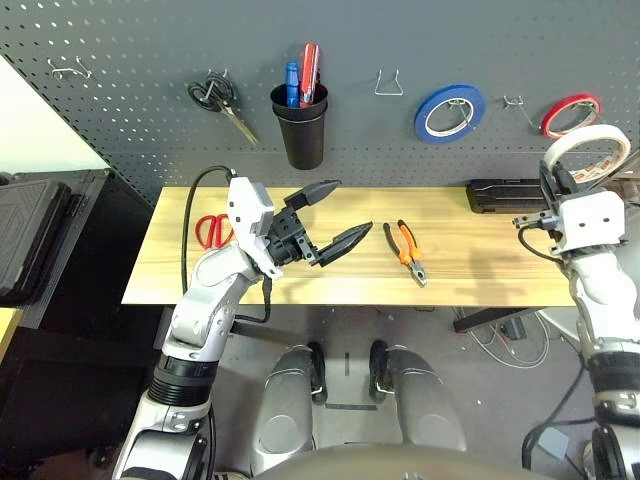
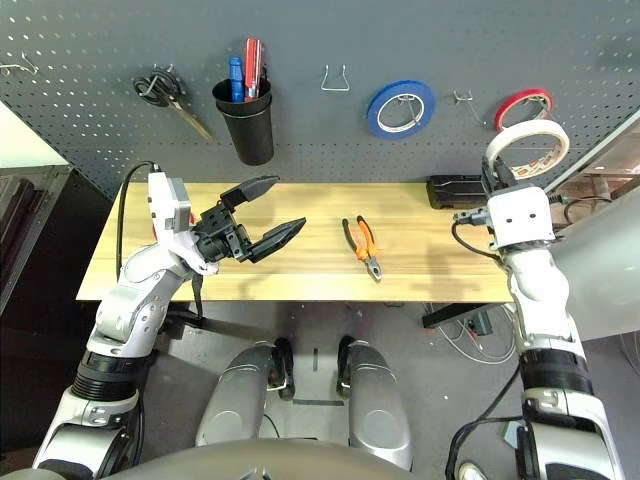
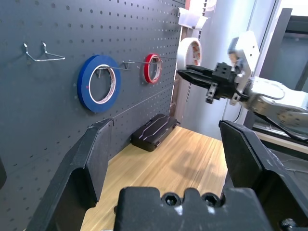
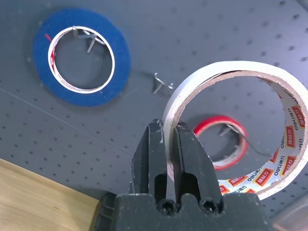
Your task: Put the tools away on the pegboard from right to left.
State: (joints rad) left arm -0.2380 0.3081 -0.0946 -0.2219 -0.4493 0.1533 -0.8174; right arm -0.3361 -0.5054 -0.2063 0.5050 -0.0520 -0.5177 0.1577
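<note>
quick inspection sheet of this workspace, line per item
surface: wooden table, mostly bare
job's things: white tape roll pinched by right gripper near pegboard; pliers on table; red-handled scissors partly behind left arm
clutter: blue tape, red tape, black scissors on hooks; cup holder with pens; black case
grippers: left gripper open, empty; right shut on roll
cables: black cable at left arm
surroundings: floor cables

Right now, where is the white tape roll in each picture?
Left eye view: white tape roll far right, in the right pincer.
Right eye view: upper right.
Left wrist view: top middle.
Right wrist view: pinched, right side.
Shared landmark: the red tape roll on the pegboard.
</note>
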